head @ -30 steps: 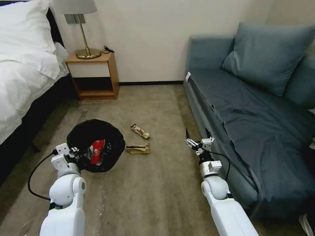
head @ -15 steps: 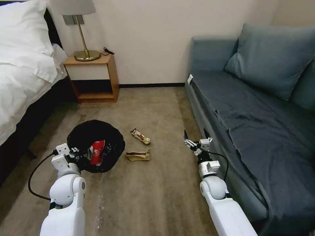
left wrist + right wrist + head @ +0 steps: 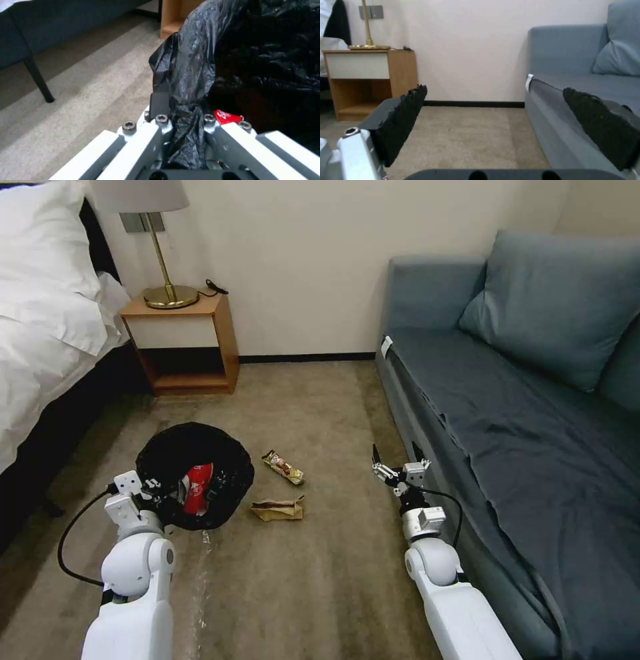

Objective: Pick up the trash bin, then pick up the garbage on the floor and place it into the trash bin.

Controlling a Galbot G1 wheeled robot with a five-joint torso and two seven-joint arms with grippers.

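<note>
Head view: two garbage pieces, wrapper (image 3: 284, 467) and paper bag (image 3: 277, 509), on carpet (image 3: 320, 580).

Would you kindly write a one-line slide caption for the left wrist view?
Left pincer shut on the trash bin liner rim, red-and-white snack bag peeking inside, above beige carpet.

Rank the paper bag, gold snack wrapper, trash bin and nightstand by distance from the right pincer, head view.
From the right pincer, open beside the sofa:
1. Gold snack wrapper, on its left.
2. Brown paper bag, left, slightly farther.
3. Trash bin, held by the left pincer.
4. Nightstand, by the wall.
</note>
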